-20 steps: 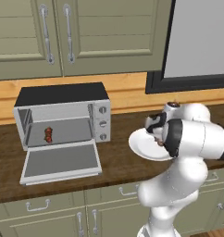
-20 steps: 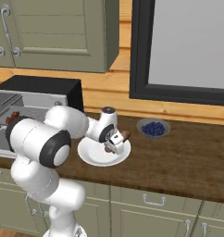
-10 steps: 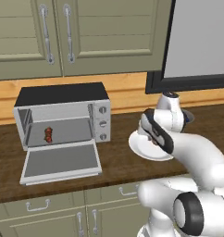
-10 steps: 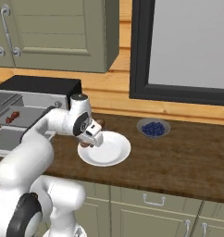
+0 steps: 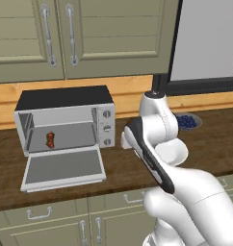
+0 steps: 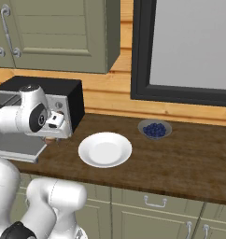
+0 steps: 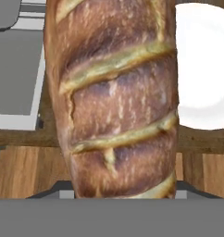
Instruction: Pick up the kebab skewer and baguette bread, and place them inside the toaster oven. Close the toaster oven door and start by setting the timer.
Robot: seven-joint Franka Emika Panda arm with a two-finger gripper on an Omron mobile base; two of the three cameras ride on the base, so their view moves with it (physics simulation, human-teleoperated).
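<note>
Three views are described in turn. From the left base camera, a boxy silver-grey toaster oven [image 5: 65, 120] with a matte black top is seen on a dark wooden counter [image 5: 214, 139]. Its door [image 5: 63, 167], a flat silver-framed panel with a greyish glass window, is dropped open and lies level. A short stick of dark red meat chunks, the kebab skewer [image 5: 50, 140], rests inside, on the left of the cavity. Three round knobs [image 5: 107, 128] are stacked on the right panel. A bowl of blueberries [image 5: 187, 121] stands further right, partly hidden by the white arm.

From the right base camera, a smooth round white plate [image 6: 105, 149] lies bare on the counter, with the small bowl of blueberries just behind and to its right. The gripper [image 6: 51, 137] is held low, just beside the oven's right side and left of the plate; a sliver of brown shows beneath it.

From the hand camera, the baguette bread [image 7: 114, 97] is seen close up: an elongated brown loaf with a rough crust and pale diagonal scores. It is clamped between the fingers, above the counter, between the open door and the plate.
</note>
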